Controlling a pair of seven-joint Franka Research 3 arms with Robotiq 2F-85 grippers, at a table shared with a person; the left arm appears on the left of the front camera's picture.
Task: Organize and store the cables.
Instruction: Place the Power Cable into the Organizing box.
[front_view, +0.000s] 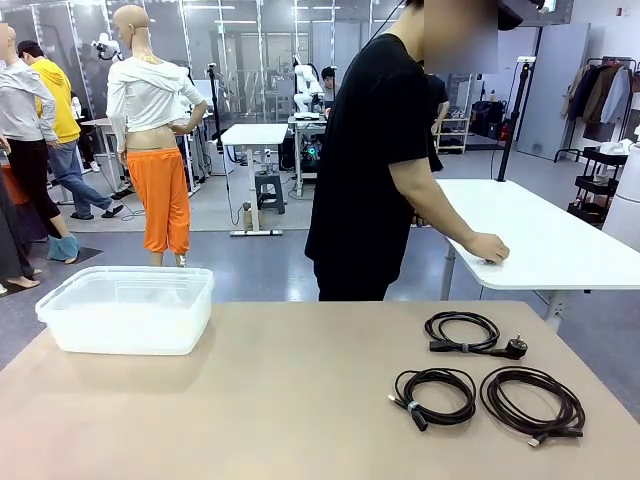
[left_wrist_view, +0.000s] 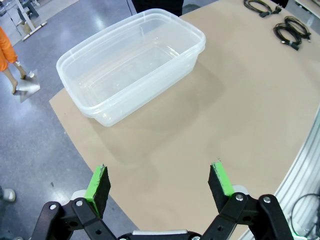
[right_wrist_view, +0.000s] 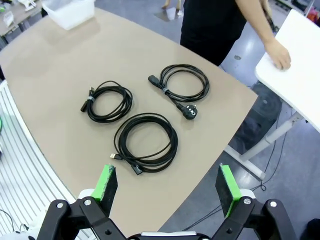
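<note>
Cables coiled on table, clear tub apart, person beyond

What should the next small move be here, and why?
Probably lower the right jaws onto the nearest coiled cable. They stand open above the table, that coil lies loose and closest to them, and the clear bin is empty.

Top edge cuts off the clear tub — nearby cables large, plug ends visible.
</note>
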